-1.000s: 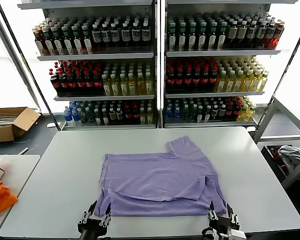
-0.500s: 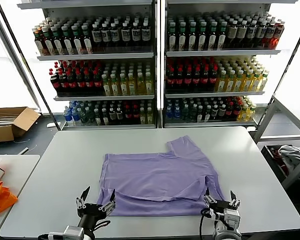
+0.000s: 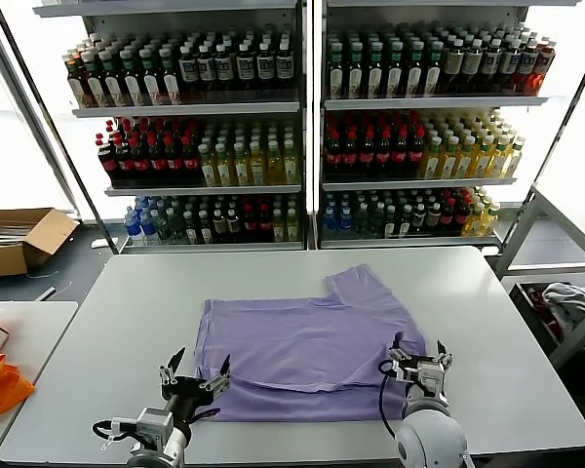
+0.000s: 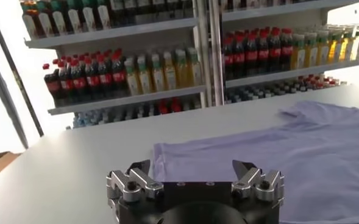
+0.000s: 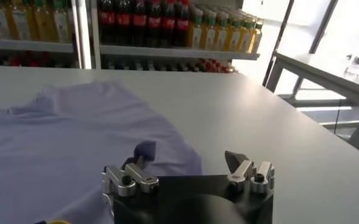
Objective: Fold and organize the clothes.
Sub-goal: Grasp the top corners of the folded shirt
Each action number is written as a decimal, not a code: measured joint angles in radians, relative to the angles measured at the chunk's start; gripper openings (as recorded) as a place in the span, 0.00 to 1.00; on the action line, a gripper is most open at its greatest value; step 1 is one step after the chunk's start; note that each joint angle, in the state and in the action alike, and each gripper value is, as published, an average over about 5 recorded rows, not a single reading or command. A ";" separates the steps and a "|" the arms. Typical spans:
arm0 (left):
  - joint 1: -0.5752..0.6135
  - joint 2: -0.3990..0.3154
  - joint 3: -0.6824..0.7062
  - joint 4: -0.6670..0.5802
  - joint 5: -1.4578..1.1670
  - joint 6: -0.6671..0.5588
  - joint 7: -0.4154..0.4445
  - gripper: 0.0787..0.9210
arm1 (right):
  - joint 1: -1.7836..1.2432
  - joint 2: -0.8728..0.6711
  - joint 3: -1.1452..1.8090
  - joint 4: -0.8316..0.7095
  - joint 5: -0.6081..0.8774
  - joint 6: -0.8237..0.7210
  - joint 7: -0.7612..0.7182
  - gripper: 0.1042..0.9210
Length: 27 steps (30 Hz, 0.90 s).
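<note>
Mid-fold: both end effectors wide, empty, left end effector (image 3: pixel 194 375) over T-shirt (image 3: pixel 307 343) near hem, right end effector over its shoulder end; next regrasp for another fold.

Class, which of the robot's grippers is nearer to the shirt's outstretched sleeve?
Right. The right gripper, open, is over the T-shirt near the sleeve; the left gripper, open, is at the opposite near corner.

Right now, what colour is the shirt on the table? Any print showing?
The T-shirt is plain lavender; no print shows. Head view shows it best.
</note>
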 measured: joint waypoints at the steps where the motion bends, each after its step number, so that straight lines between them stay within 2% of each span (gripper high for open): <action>1: -0.015 0.006 0.002 0.010 -0.009 0.005 0.002 0.88 | 0.021 0.005 -0.002 -0.015 0.005 -0.001 0.002 0.88; 14: -0.242 0.111 0.034 0.165 -0.154 0.050 0.039 0.88 | 0.318 0.076 -0.028 -0.255 0.112 -0.004 -0.001 0.88; 27: -0.516 0.161 0.089 0.439 -0.272 0.080 0.063 0.88 | 0.552 0.127 -0.073 -0.539 0.118 0.004 -0.038 0.88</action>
